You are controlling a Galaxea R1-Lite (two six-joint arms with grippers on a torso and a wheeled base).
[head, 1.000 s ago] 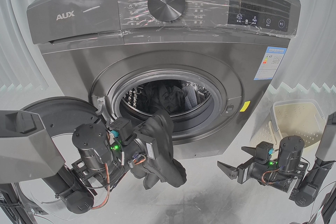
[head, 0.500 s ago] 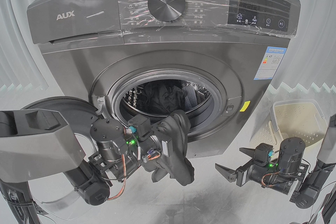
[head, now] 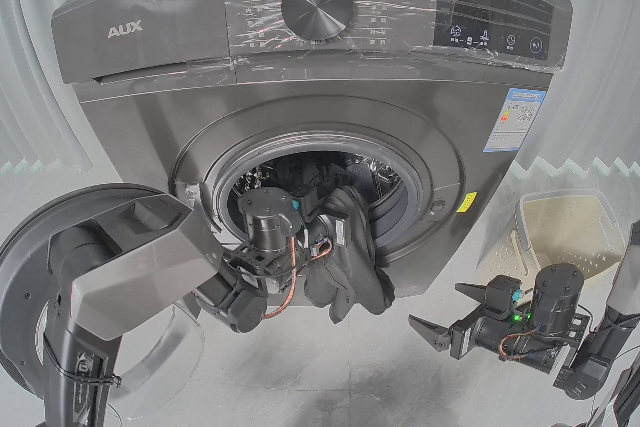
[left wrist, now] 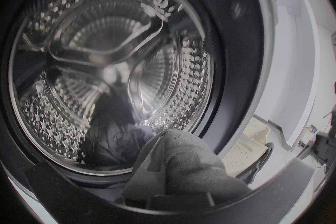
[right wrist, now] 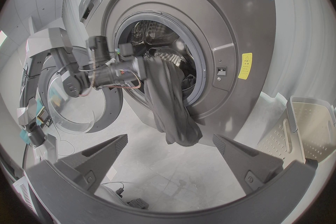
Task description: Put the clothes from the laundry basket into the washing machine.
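Note:
The grey washing machine (head: 320,101) stands with its round door (head: 27,275) swung out to the left. Dark clothes (head: 310,178) lie inside the drum (left wrist: 105,60). My left gripper (head: 343,205) is at the lower rim of the drum opening, shut on a dark grey garment (head: 353,261). The garment drapes over the gripper and hangs down in front of the machine (right wrist: 168,102). In the left wrist view the garment (left wrist: 185,161) bulges just before the drum mouth. My right gripper (head: 443,309) hovers low at the right, open, with nothing in it.
A cream perforated laundry basket (head: 567,228) stands on the floor to the right of the machine, behind my right arm. The open door and its glass bowl (head: 160,348) take up the left side. Bare grey floor (head: 347,375) lies in front.
My left arm has swung up and to the right, carrying the garment from below the door opening to the drum's rim. The right gripper has barely shifted.

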